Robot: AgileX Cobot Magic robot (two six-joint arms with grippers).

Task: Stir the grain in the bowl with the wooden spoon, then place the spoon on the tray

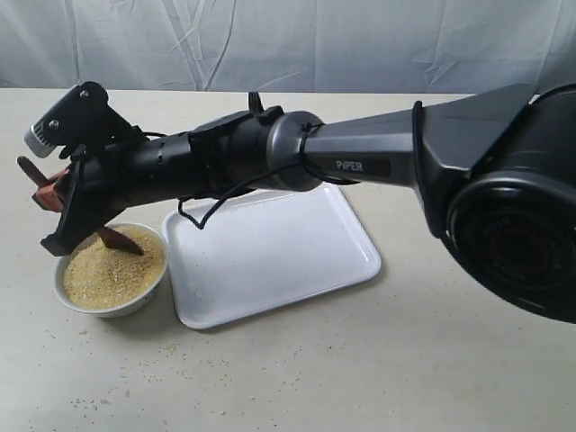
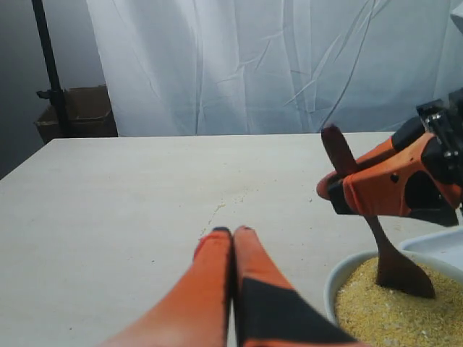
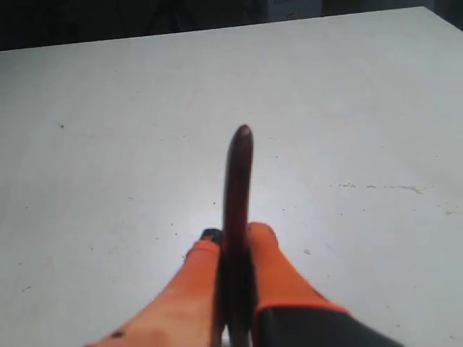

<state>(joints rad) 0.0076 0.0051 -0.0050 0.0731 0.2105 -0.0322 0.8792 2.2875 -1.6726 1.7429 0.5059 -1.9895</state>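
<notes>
Now the right gripper (image 1: 52, 187) clamps the slim handle of the dark, glossy wooden spoon (image 2: 396, 266); its blade sits in yellow-tan grain (image 1: 112, 270) inside the bowl (image 1: 144, 301); the left gripper (image 2: 233, 233) is closed, empty.

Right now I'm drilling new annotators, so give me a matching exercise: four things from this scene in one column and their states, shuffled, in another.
Column A
1. wooden spoon
2. tray
3. left gripper
4. bowl

Column B
a. shut, holding nothing
b. filled with grain
c. clamped in the right gripper, tip in the grain
d. flat, white, rectangular, lying beside the bowl

Pairs: 1-c, 2-d, 3-a, 4-b
</notes>
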